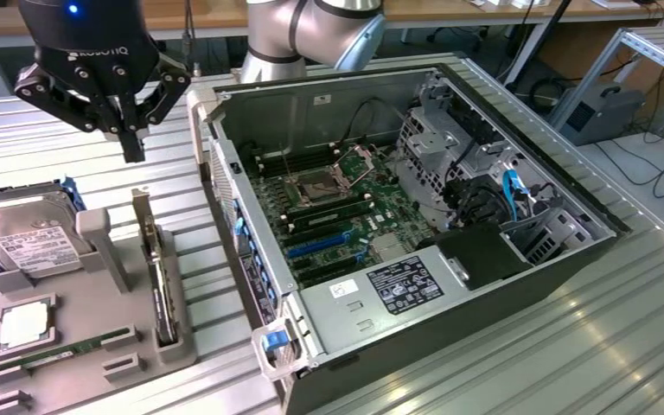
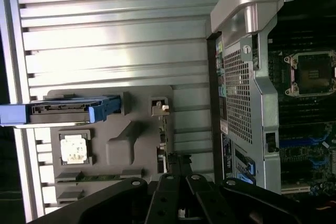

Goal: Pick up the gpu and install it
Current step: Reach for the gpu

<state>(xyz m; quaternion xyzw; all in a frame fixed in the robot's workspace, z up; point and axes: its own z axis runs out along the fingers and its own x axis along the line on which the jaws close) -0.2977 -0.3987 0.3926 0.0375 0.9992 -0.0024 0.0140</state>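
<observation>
The gpu [image 1: 162, 285] stands on edge in a slot of the grey holder tray [image 1: 79, 393], just beside the open computer case [image 1: 309, 108]. Above it hangs the gripper [image 1: 132, 147], clenched on nothing. The card is not yet lifted, and installing it is all left to do.

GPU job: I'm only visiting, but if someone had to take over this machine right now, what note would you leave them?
Gripper: shut, holding nothing. It hovers above the grey holder tray, near the gpu's bracket end, and is not touching it.
Gpu: stands on edge in its slot in the tray, beside the open computer case.
Done: nothing that shows. The blue slots on the motherboard hold no card.
Left: the whole job. The gpu is neither picked up nor installed.
</observation>
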